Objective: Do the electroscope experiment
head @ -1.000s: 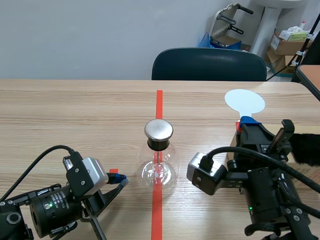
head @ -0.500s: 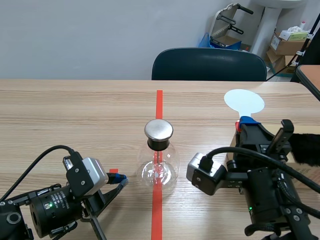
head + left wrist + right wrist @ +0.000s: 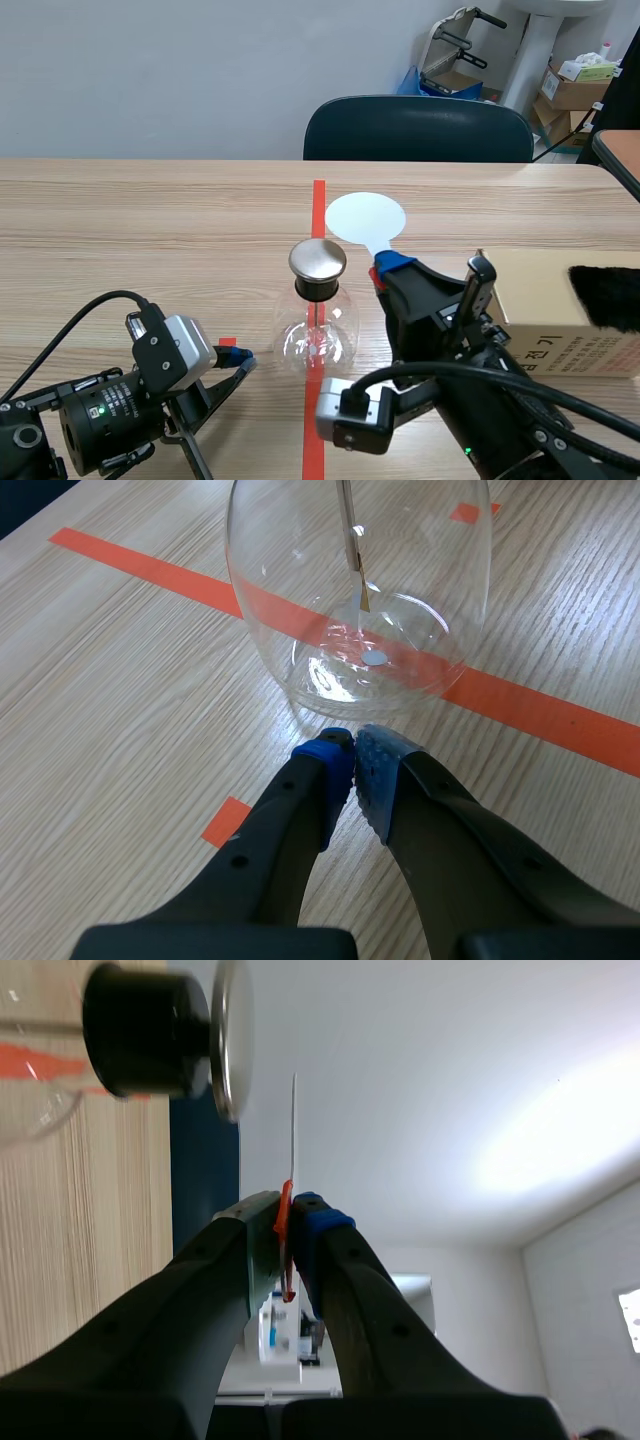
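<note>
Right hand (image 3: 388,266) swung inward, white disc (image 3: 365,217) now beside flask cap (image 3: 318,259)

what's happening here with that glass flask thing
The right end effector is shut on the red handle of a white disc paddle, holding the disc close to the metal cap of the glass electroscope, apparently not touching. The left end effector rests shut, empty, by the flask's base.
</note>
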Tool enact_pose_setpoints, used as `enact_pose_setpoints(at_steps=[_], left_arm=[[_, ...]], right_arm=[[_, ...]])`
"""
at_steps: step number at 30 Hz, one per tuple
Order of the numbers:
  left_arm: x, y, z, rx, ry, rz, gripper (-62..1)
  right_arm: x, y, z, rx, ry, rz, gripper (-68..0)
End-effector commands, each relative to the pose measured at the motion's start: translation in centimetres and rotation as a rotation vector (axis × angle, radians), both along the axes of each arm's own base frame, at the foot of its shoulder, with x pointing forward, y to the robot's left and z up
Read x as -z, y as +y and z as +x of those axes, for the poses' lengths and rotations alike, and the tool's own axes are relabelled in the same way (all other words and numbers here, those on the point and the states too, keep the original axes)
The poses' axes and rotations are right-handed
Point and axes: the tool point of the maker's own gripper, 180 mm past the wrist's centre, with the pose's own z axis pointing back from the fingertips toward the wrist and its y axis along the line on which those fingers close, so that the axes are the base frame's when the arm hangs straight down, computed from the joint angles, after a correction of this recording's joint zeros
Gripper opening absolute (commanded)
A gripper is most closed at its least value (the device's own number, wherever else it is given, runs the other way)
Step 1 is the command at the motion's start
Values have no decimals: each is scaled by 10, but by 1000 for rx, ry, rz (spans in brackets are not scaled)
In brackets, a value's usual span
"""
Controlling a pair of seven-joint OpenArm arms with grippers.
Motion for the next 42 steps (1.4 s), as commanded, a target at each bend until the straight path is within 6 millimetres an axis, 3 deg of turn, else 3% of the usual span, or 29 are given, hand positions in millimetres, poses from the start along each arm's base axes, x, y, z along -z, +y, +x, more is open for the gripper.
enact_pose_setpoints(at_steps=[1, 10, 42], left_arm=[[-8, -5, 3, -1, -19, -28, -553], [-8, -5, 3, -1, -19, -28, -553], [-8, -5, 3, -1, -19, -28, -554]], right_arm=[[-6, 3, 0, -31, -27, -8, -658], [-4, 21, -15, -163, -22, -22, -658], [-4, 21, -15, -163, -22, -22, -658]])
